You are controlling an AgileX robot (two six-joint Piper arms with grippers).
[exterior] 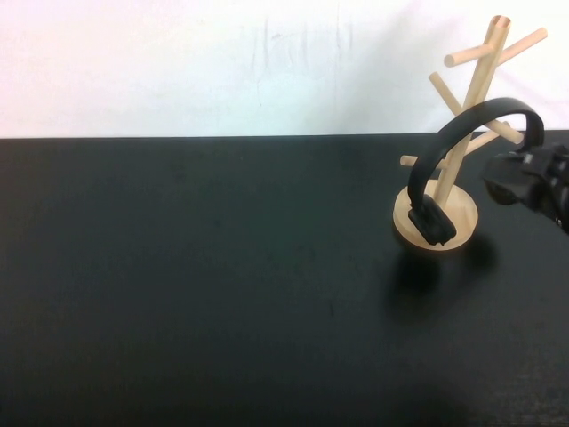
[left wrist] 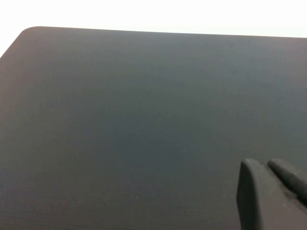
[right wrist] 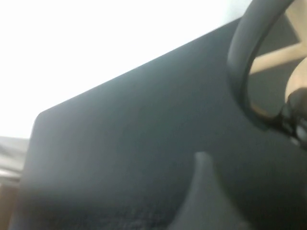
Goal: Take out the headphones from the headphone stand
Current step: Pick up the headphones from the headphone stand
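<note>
The right tool (exterior: 524,182) sits at the far right of the black bench (exterior: 222,285), level with the lower pegs of the headphone stand (exterior: 469,107) and just beside the right end of the headphones (exterior: 462,151). Whether it is touching or holding that end, and how far it is open, I cannot tell; the dark tool and the dark ear cup merge together in the high view.

The headphones hang on the stand, just left of this tool. Their thin headband arches over one of the angled pegs, and the left ear cup hangs low, against the stand's round disc base. The stand itself leans slightly, its pole tilting toward the right at the top.

In the right wrist view the headband (right wrist: 249,52) curves close ahead of the tool, with pale wood of the stand (right wrist: 276,60) behind it.

The left tool (left wrist: 276,191) hovers over bare bench (left wrist: 120,120), its fingers close together and holding nothing, well apart from the stand.
</note>
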